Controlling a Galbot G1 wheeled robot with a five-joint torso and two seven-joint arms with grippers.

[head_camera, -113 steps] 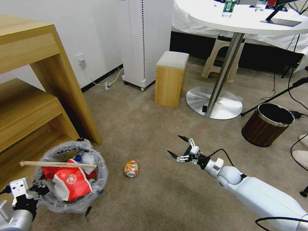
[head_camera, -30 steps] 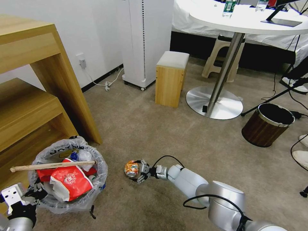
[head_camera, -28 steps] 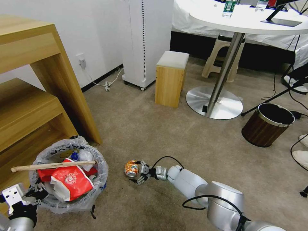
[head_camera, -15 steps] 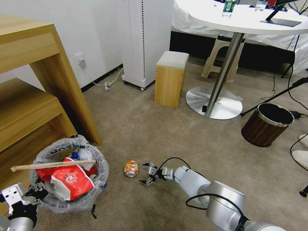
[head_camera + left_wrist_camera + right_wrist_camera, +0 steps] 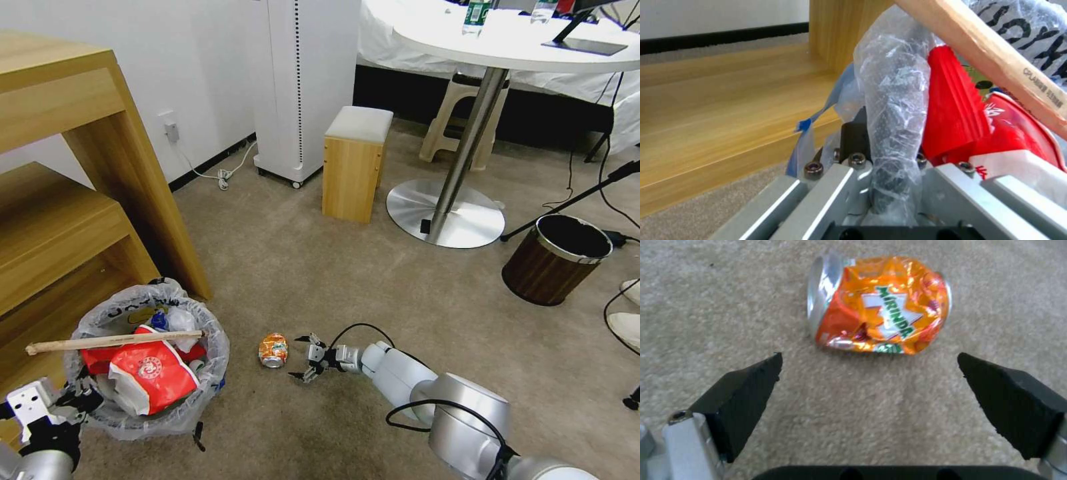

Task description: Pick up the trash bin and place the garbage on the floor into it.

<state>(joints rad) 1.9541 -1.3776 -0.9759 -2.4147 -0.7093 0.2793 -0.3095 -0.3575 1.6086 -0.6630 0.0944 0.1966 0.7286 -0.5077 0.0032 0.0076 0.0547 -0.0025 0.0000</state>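
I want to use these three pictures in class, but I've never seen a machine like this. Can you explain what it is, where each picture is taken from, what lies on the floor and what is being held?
It is a wheeled robot with two arms, each ending in a gripper with two fingers. The wide picture comes from a camera on its head, looking down at the carpet. The other two come from cameras on its wrists.

The left gripper is shut on the rim of a bin lined with a clear bag; the left wrist picture shows that rim up close. Inside the bin are red wrappers, and a stick lies across the top.

On the carpet lies a crushed orange can. The right gripper is low beside it, open, not touching. The right wrist picture shows the can just beyond the two dark fingertips.
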